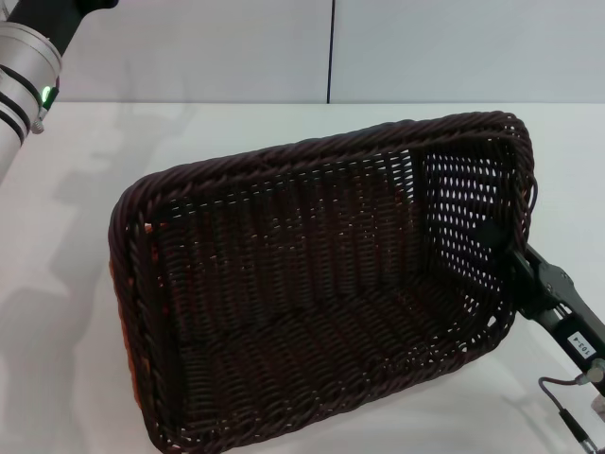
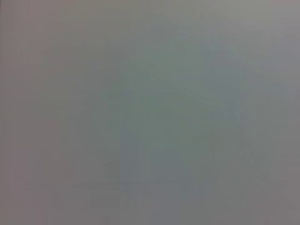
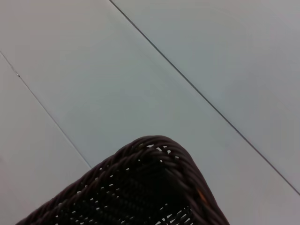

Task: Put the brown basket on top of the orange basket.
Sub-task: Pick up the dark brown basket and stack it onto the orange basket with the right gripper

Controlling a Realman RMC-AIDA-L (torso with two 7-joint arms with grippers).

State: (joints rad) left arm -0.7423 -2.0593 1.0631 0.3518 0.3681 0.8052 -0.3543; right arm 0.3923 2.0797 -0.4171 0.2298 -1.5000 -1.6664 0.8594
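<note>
At right, right gripper (image 1: 503, 248) clamps brown basket (image 1: 312, 293) by its rim, tilted over orange basket (image 1: 128, 350); light, stiff wicker.

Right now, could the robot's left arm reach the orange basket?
Probably not easily. The brown basket, tilted and held at its right end by the right gripper, covers nearly all of the orange basket; only a sliver shows at its left side. The left arm is raised at the far left.
</note>
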